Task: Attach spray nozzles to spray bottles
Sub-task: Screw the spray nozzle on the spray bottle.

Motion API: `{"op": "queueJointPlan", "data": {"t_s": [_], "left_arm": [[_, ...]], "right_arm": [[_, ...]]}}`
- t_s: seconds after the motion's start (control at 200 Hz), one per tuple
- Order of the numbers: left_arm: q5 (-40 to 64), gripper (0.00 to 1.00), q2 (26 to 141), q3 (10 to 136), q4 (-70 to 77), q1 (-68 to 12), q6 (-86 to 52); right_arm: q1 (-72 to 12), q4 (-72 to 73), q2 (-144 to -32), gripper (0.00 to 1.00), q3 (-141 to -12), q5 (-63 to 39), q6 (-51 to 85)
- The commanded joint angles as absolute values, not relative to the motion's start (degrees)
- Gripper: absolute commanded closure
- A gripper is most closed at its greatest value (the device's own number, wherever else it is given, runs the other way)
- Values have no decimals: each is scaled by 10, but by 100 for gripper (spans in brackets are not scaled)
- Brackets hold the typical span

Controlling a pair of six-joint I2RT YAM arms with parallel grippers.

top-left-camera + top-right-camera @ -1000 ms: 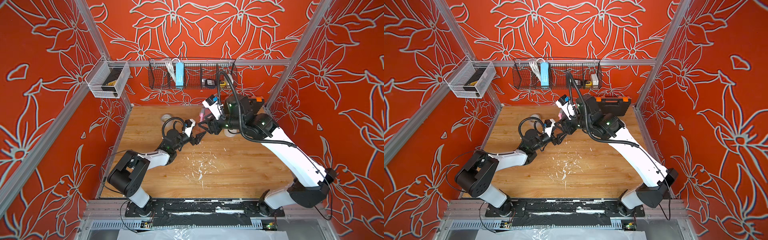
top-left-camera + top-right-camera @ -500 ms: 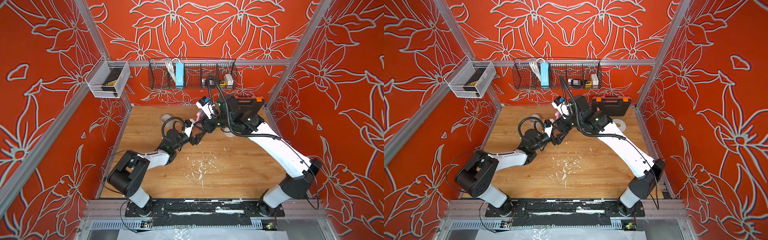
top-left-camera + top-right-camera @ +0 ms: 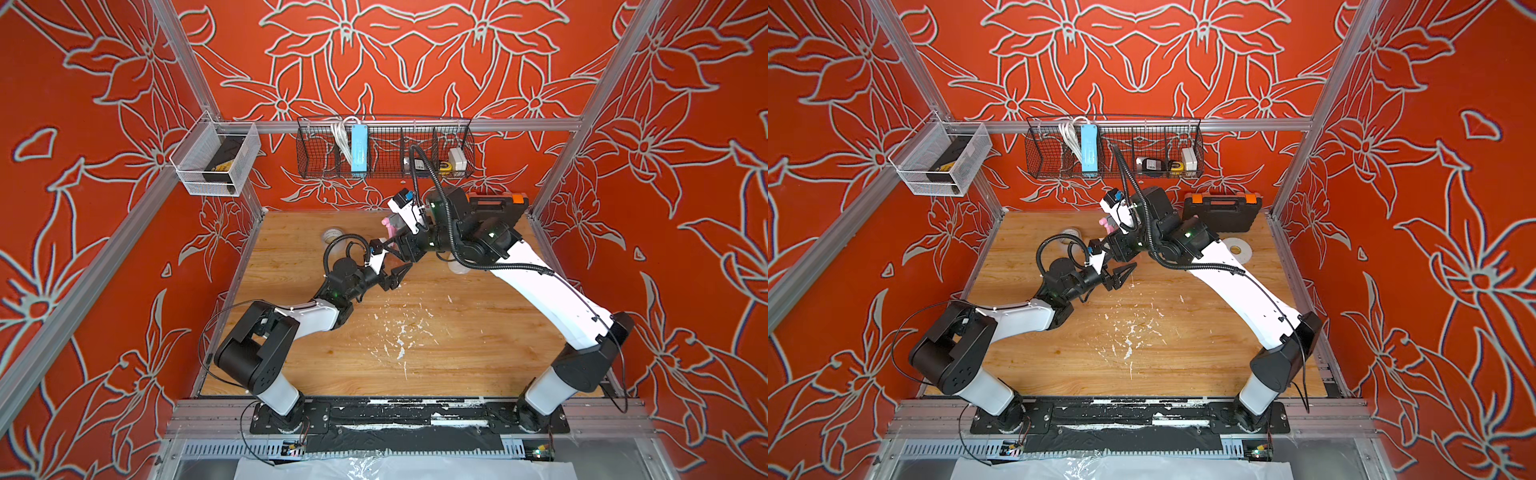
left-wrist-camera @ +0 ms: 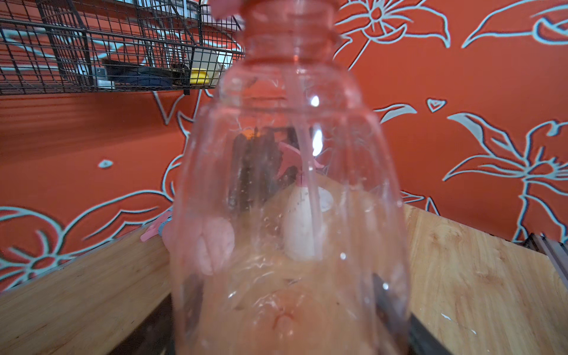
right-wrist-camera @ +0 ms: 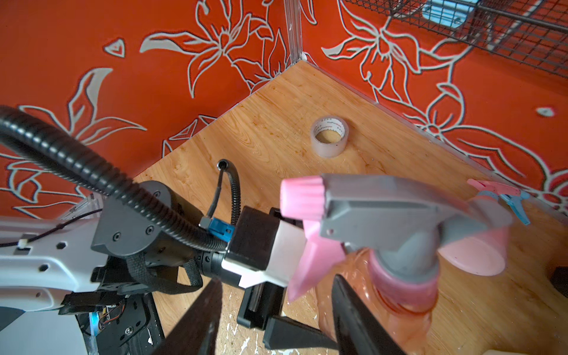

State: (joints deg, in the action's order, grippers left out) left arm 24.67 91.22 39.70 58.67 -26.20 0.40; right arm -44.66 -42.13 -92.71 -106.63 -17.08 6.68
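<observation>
Progress entry: pink-and-grey nozzle sits on translucent orange bottle, tightness unverified; left gripper clamps that bottle, right gripper stands parted at the nozzle, apparently empty; cream-white bottle and pink bottle, beyond the orange bottle, carry nozzles.

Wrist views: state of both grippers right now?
Left gripper: closed on the translucent orange bottle.
Right gripper: fingers parted with nothing between them, the pink-and-grey nozzle beyond and to the right of the gap.
</observation>
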Motion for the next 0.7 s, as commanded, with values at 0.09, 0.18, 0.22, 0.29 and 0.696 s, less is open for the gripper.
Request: {"op": "queueJointPlan", "data": {"t_s": [0.09,0.18,0.22,0.29,0.696], "left_arm": [[297,55,899,414,564,-250,24],[334,54,901,429,535,-246,27],[347,54,903,433,528,-245,27],[364,54,905,436,526,-244,23],[406,53,899,435,511,-230,23]], "right_arm": [[-425,-463,-872,36,-1091,-153,19],[-374,-457,-887,24,-1126,-220,18],[-352,-455,-904,19,-1149,-267,19],[-333,-464,-945,14,-1201,-327,14],[-319,-554,-1153,23,-1424,-495,22]]}}
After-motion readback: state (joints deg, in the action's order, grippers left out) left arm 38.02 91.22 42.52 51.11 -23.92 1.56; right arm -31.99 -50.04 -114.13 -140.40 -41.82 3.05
